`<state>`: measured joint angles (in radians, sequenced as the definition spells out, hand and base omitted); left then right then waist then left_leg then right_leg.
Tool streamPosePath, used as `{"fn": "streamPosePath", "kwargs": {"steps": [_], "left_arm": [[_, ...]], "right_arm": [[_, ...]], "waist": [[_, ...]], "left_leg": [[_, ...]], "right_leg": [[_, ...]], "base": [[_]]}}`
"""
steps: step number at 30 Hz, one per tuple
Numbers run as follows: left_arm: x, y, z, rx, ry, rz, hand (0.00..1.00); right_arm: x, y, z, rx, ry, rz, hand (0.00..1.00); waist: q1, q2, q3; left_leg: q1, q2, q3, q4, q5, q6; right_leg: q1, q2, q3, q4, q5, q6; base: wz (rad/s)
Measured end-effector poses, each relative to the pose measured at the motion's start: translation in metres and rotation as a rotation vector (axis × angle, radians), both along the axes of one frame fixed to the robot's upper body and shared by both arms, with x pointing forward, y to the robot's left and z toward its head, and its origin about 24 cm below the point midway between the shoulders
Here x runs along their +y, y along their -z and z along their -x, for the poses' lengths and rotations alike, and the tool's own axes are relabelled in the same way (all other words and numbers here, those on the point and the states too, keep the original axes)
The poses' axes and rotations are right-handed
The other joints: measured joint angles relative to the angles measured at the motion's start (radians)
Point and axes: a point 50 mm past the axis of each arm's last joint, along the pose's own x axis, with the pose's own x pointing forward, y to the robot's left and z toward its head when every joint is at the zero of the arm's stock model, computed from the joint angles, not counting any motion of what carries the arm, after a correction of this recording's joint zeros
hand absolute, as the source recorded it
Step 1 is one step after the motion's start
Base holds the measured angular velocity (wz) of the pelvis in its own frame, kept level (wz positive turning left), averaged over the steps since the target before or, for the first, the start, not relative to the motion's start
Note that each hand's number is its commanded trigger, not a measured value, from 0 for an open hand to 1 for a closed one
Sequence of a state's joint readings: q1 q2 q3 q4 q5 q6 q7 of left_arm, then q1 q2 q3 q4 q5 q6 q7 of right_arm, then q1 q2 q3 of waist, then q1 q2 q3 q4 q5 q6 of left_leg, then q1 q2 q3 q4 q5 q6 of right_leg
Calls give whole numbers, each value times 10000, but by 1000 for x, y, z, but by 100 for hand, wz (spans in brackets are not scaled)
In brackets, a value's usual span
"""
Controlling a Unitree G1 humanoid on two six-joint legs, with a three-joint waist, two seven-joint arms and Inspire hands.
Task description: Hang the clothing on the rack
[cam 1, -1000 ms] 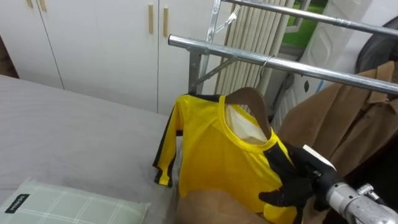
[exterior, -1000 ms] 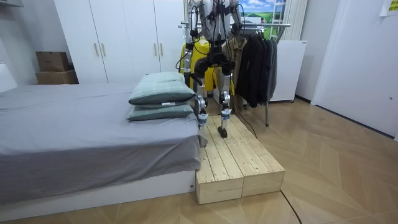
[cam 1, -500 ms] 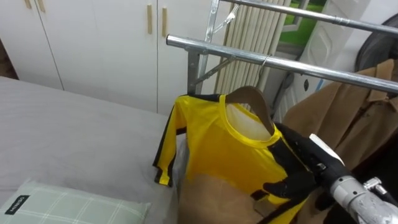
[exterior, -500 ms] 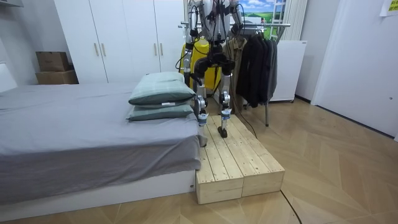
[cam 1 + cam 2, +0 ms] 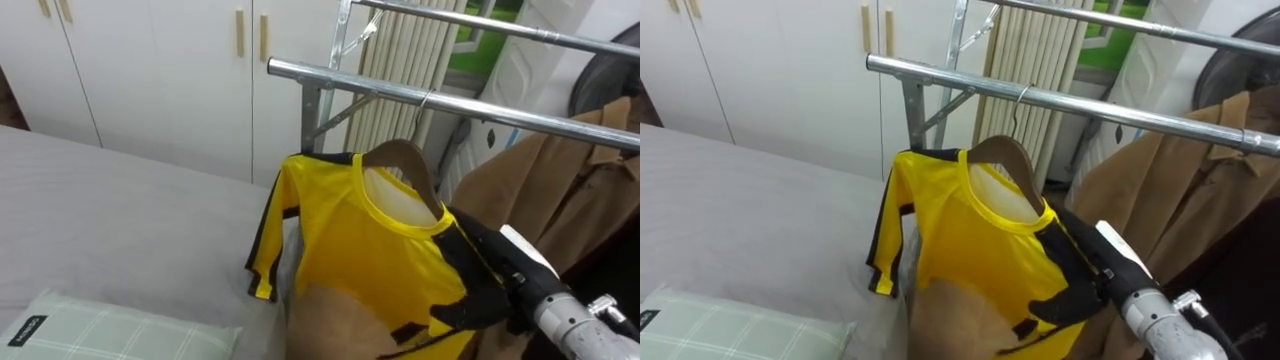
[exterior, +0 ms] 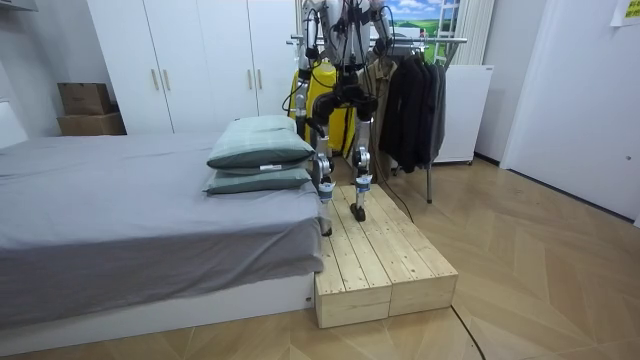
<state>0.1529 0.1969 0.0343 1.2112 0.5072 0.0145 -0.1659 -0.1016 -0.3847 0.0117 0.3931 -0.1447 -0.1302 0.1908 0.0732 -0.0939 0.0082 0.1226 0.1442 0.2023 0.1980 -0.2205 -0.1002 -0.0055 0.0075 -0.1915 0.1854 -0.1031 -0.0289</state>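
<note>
A yellow shirt [image 5: 350, 250] with black trim hangs on a wooden hanger [image 5: 400, 155], whose hook sits over the lower metal rail [image 5: 400, 92] of the clothes rack. My right hand [image 5: 478, 300] comes in from the lower right and rests at the shirt's right shoulder and sleeve, with its dark fingers open against the cloth. The right eye view shows the same hand [image 5: 1080, 290] on the shirt [image 5: 960, 235]. In the room view I stand on a wooden platform [image 6: 385, 265] facing the rack, with the shirt [image 6: 322, 85] in front of me.
A brown coat [image 5: 560, 190] hangs on the rail to the right of the shirt. The grey bed [image 5: 120, 210] with a checked pillow [image 5: 90, 325] lies to the left. White wardrobe doors [image 5: 150, 70] stand behind. A tan shape [image 5: 330, 325] covers the shirt's lower part.
My right hand has moved only slightly at the shirt's shoulder. The shirt stays hung on the rail.
</note>
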Motion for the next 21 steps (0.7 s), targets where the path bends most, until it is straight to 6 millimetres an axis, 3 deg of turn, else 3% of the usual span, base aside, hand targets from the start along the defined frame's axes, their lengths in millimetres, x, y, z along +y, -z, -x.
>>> {"fn": "streamPosePath", "kwargs": {"steps": [7, 16, 21], "left_arm": [[-3, 1, 7, 173, -85, 11, 0], [-4, 1, 15, 302, -310, -4, 0], [-6, 1, 18, 253, -459, 69, 0]], "right_arm": [[-18, 8, 16, -382, 1807, 278, 0], [-35, -2, 18, -1728, 3943, 582, 0], [-55, -11, 24, -2613, 5667, 7, 0]], "waist": [[-153, 44, 1], [-477, 47, -22], [-557, 145, -10]], "left_leg": [[38, -12, 327, -118, -4, 1], [-12, -6, 440, -187, -3, 1], [80, -14, 444, -195, -4, 1]], "right_leg": [[-207, 76, 391, 196, 3, -3], [-322, 127, 534, 194, 25, -14], [-306, 135, 577, 190, 24, -13]], "base": [[-16], [-5], [-1]]}}
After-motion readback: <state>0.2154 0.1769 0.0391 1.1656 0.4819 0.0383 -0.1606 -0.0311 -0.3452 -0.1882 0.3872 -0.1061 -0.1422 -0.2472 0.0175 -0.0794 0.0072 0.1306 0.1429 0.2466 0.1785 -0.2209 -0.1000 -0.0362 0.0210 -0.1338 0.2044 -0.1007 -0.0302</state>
